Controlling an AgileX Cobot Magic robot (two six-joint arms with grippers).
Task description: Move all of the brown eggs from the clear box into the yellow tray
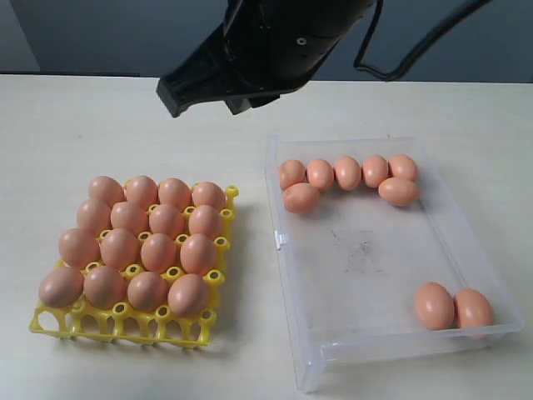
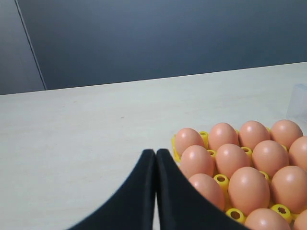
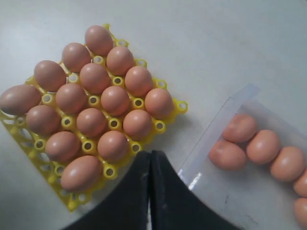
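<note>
Left on the pale table (image 1: 125, 108): yellow tray (image 1: 121, 321), packed with sixteen brown eggs (image 1: 158, 252) in four rows of four, bare cups showing along the near edge. Just right of it, not touching: clear box (image 1: 358, 267), long side towards the tray, latch tab (image 1: 281, 241) on that wall. Holds nine more eggs: five side by side along the far wall, two just in front of that row's ends, and a touching pair in the near right corner. Above the far table: black arm (image 1: 275, 42), reaching in from the top. Right gripper (image 3: 150, 154) closed, fingers pressed together, gripping nothing, pointed at the strip of table between tray and box. Left gripper (image 2: 155, 152) likewise closed and empty, held well above the table, pointing nearly level.
</note>
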